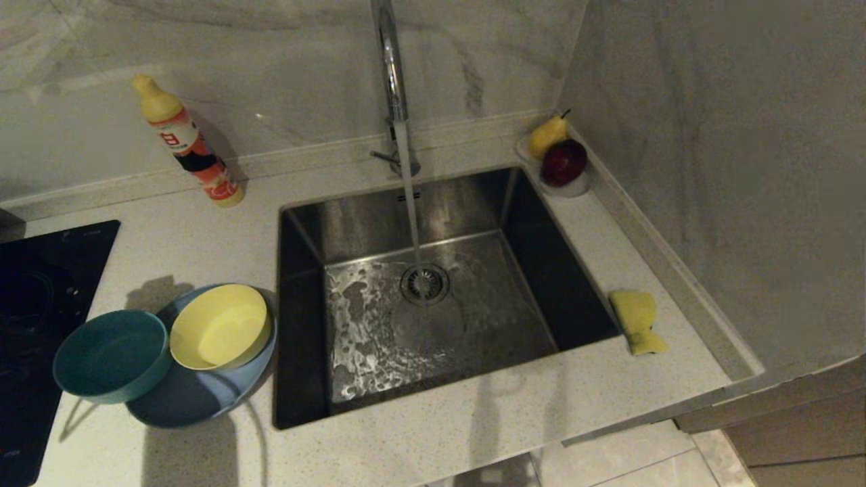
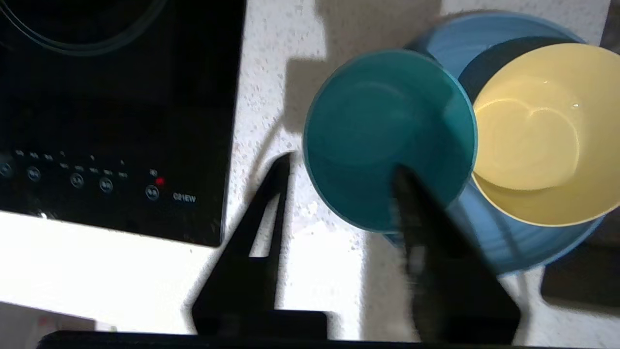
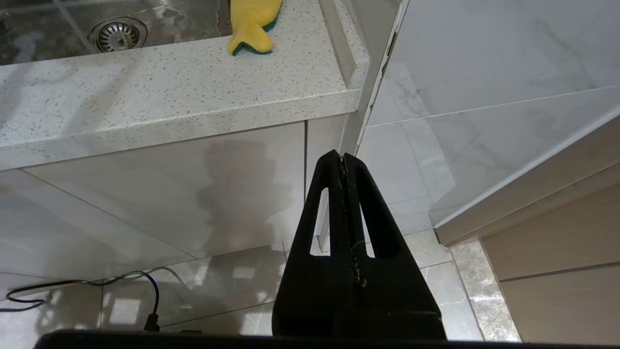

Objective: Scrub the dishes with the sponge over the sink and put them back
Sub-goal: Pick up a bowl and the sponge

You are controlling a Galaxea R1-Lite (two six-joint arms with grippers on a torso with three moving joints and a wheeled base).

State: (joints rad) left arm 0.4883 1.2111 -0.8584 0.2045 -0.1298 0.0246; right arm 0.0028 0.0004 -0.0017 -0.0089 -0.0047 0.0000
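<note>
**Beside a running tap, three dishes stand stacked on the counter**

On the speckled countertop (image 1: pixel 419 433) left of the sink (image 1: pixel 433 318), the periwinkle plate (image 1: pixel 196 399) lies flat with the yellow bowl (image 1: pixel 220 326) standing upright on it, while the teal bowl (image 1: pixel 111 355) sits at the plate's outer edge, leaning against the yellow one and partly overlapping the plate. A black induction hob (image 1: pixel 34 304) borders the dishes on the far left. Water runs from the chrome faucet (image 1: pixel 392 74) straight onto the round drain strainer (image 1: pixel 424 283), and the basin floor is wet and streaked with foam.

The left gripper (image 2: pixel 339 169) hangs above the teal bowl's near rim, its fingers (image 2: pixel 271 203) spread apart with one tip outside the bowl over the counter and the other over its inside; whether either tip touches the rim cannot be told. The right gripper (image 3: pixel 343 157) is parked low in front of the cabinet, below the counter edge, its fingers pressed together on nothing.

The sponge (image 1: pixel 636 321), yellow side up, lies crumpled on the counter just right of the sink. A detergent bottle (image 1: pixel 186 142) stands near the back wall, and a pear (image 1: pixel 547 134) and a red apple (image 1: pixel 563 162) sit in a small clear dish (image 1: pixel 575 188) in the far corner.
</note>
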